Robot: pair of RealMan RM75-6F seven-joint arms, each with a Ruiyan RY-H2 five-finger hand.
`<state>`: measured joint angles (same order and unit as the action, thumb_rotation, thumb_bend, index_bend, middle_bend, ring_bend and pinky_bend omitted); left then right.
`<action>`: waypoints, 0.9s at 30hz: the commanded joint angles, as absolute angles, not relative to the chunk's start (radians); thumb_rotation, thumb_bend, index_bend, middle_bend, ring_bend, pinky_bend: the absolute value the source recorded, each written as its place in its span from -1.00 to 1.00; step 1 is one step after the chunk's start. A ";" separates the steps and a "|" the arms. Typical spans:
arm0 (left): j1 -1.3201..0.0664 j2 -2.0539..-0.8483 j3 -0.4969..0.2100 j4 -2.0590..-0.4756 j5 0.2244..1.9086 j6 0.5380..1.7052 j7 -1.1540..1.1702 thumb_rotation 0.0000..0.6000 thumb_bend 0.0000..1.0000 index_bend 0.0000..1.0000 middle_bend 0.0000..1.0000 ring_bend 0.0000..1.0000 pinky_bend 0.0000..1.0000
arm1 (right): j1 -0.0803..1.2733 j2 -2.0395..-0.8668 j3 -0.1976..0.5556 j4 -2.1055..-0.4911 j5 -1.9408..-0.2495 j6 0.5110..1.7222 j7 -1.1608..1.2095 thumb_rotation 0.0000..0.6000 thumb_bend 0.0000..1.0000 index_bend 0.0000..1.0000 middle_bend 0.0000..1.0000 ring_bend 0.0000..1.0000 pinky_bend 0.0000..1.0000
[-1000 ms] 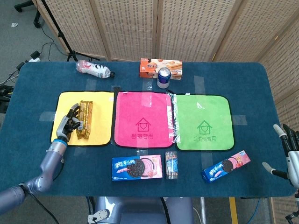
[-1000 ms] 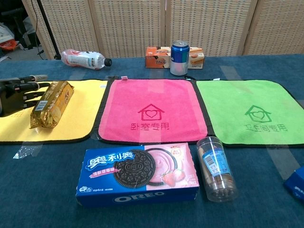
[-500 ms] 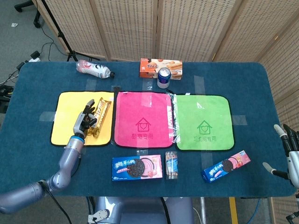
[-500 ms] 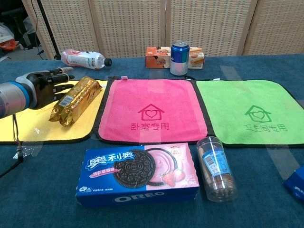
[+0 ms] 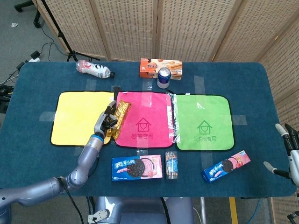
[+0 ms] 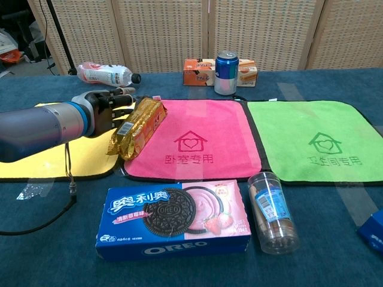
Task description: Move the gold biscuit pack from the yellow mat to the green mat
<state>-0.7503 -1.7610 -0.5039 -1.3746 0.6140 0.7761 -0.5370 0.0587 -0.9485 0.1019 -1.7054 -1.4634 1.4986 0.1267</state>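
Observation:
The gold biscuit pack [image 5: 119,118] [image 6: 137,126] is pushed at its left side by my left hand [image 5: 104,123] [image 6: 106,111]. The pack is tilted and sits over the seam between the yellow mat [image 5: 77,116] [image 6: 60,161] and the pink mat [image 5: 145,121] [image 6: 191,137]. The green mat [image 5: 203,121] [image 6: 311,137] lies further right with nothing on it. My right hand [image 5: 289,149] hangs at the table's far right edge, fingers apart and holding nothing.
A large Oreo box [image 5: 137,168] [image 6: 173,218] and a clear biscuit tube [image 5: 172,164] [image 6: 273,212] lie in front of the mats, a smaller Oreo box [image 5: 226,165] to their right. Behind the mats are a blue can [image 5: 163,77], an orange box [image 5: 160,67] and a lying bottle [image 5: 95,69].
My left hand has pushed the gold pack rightward, from the middle of the yellow mat to the yellow-pink seam. The right hand has stayed put.

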 commanded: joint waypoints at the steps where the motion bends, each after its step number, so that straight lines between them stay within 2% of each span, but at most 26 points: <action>1: -0.774 -1.787 -0.508 -1.361 0.598 0.777 -0.507 1.00 1.00 -1.00 -1.00 -1.00 -1.00 | 0.060 -0.948 0.102 -1.705 -1.462 1.496 0.128 1.00 -1.00 -1.00 -1.00 -1.00 -1.00; 19: -0.913 -1.971 -0.586 -1.300 0.539 0.791 -0.417 1.00 1.00 -1.00 -1.00 -1.00 -1.00 | 0.063 -0.943 0.105 -1.697 -1.450 1.480 0.150 1.00 -1.00 -1.00 -1.00 -1.00 -1.00; 27: -0.953 -2.006 -0.582 -1.291 0.527 0.824 -0.335 1.00 1.00 -1.00 -1.00 -1.00 -1.00 | 0.064 -0.944 0.102 -1.697 -1.453 1.476 0.145 1.00 -1.00 -1.00 -1.00 -1.00 -1.00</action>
<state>-0.9484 -2.0016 -0.5884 -1.2928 0.5175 0.8078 -0.3509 0.0637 -0.9436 0.1018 -1.6969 -1.4530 1.4764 0.1448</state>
